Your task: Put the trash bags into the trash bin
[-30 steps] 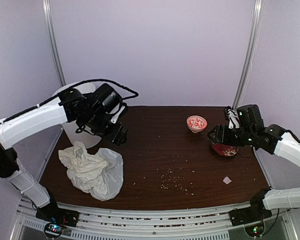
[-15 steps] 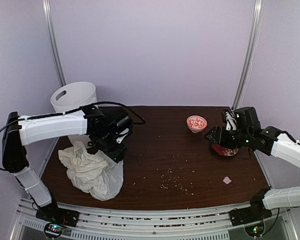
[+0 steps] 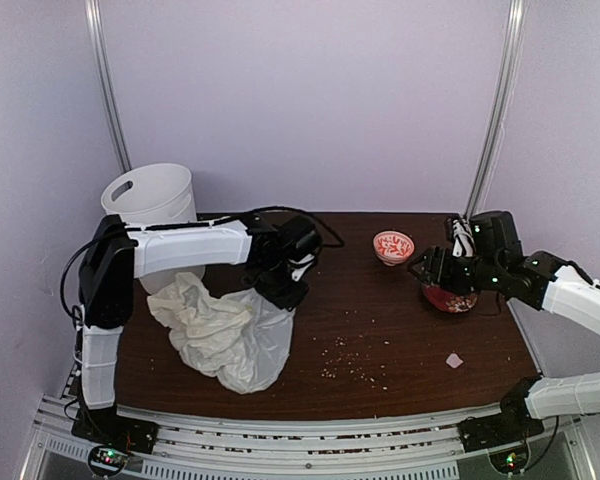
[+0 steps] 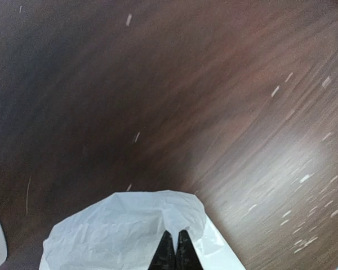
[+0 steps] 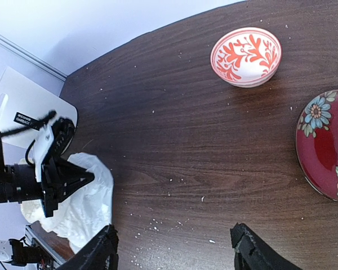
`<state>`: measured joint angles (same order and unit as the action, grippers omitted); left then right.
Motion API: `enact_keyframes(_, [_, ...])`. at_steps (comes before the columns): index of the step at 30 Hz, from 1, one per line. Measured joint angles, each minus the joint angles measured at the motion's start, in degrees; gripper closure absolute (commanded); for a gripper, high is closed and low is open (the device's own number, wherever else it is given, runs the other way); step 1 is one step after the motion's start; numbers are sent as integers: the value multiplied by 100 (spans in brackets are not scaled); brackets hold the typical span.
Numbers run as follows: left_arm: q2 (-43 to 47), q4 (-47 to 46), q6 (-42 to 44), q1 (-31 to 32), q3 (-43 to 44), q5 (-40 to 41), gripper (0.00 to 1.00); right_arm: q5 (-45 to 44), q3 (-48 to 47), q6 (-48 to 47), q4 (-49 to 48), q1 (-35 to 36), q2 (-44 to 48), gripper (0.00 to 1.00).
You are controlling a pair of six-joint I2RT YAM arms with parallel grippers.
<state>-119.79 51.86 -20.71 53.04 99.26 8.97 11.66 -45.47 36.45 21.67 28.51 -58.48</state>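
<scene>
Left hand (image 4: 176,239) is clenched on the trash bags (image 3: 225,335), which we see lying on the tabletop (image 3: 410,330) beside the trash bin (image 3: 148,195); lifting them in remains.

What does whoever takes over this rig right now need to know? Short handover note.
Left tool: shut on an edge of the trash bag.
Right tool: open, empty, above the table by the dark red plate.
Things: the trash bag lies crumpled on the table, left of centre. The trash bin stands upright at the far left corner, no bag in it.
Done: bag gripped.
Left: lift it, carry it over the bin's mouth, drop it in. It looks wider than the bin, so it may need pushing down.
</scene>
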Motion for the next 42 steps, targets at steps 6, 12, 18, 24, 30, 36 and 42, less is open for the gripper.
enact_keyframes(6, [-732,-800,-382,66,2205,-612,67,-11,-411,-74,125,-26,-9,31])
enact_keyframes(12, [-691,-1241,-479,-46,2472,-1069,26,-13,-516,-136,129,-31,-98,32])
enact_keyframes(18, [549,-1475,-308,-382,876,-1325,20,0,-516,-155,127,-28,-251,32])
enact_keyframes(24, [2157,-1740,74,-422,-282,-1307,20,142,-560,-127,144,24,-612,32])
enact_keyframes(30, [2173,-1893,175,-710,-977,-1469,21,623,-566,122,-144,79,-1032,28])
enact_keyframes(36, [1488,-2076,140,-1139,-918,-1751,24,1123,-1016,369,-446,87,-1915,31])
enact_keyframes(42, [813,-2496,-9,-1305,-424,-2142,37,1473,-1403,732,-1008,105,-2612,44])
